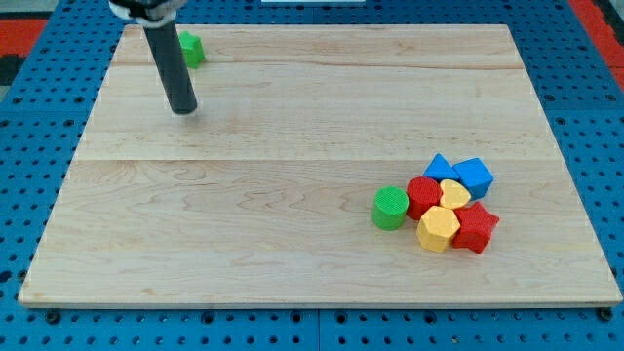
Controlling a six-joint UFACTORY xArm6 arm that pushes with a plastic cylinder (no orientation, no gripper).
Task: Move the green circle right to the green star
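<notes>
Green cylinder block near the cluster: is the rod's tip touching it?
No: my tip is far off toward the view's upper left, while the green cylinder block sits beside the red cylinder block.

Materials and finishes on the work surface.
Board (292,146): pale wood, matt, with visible grain and plank seams. Rod (171,63): dark, smooth, slightly glossy. Green circle (390,208): matt, plastic-looking, with a finely ridged top. Blue base (29,117): perforated, matt.
</notes>
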